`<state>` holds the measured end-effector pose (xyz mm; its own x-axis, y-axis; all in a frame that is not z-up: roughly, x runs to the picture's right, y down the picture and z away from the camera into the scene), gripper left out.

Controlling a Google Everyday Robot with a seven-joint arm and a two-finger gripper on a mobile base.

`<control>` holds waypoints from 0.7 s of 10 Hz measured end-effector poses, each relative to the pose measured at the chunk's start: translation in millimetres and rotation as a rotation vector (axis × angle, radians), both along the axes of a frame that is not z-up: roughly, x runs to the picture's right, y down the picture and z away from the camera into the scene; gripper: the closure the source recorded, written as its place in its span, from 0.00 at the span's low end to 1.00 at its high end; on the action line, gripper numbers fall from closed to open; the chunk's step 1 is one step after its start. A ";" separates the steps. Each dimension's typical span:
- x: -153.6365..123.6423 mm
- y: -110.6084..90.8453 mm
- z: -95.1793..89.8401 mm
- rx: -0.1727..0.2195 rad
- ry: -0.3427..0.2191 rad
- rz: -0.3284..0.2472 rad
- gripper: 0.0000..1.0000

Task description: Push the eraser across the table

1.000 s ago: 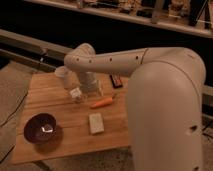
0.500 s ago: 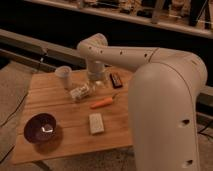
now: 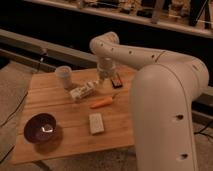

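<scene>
The eraser (image 3: 118,81) is a small flat dark block with a reddish edge. It lies at the far side of the light wooden table (image 3: 55,102), right of the middle. My gripper (image 3: 106,74) hangs at the end of the white arm that curves down from the right. It is well above the table, just left of the eraser. It does not touch the eraser.
An orange carrot (image 3: 103,102) lies in front of the eraser. A pale rectangular block (image 3: 95,123) lies nearer the front. A dark purple bowl (image 3: 41,126) sits front left. A pale cup (image 3: 64,77) and a white object lying on its side (image 3: 82,91) are left of the gripper.
The gripper has moved right along the far side of the table, from near the cup to beside the eraser. The objects have stayed in place.
</scene>
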<state>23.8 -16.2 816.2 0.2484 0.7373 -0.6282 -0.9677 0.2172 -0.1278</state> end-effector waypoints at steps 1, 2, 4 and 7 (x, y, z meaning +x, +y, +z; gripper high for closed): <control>2.6 1.8 5.1 -0.003 0.002 -0.005 0.35; 3.3 5.2 16.5 -0.006 -0.002 -0.010 0.35; 0.6 8.4 33.2 -0.002 -0.010 -0.011 0.35; 16.6 6.9 55.5 0.005 0.021 -0.046 0.35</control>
<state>40.4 -9.3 871.7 0.2690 0.7285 -0.6300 -0.9591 0.2624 -0.1062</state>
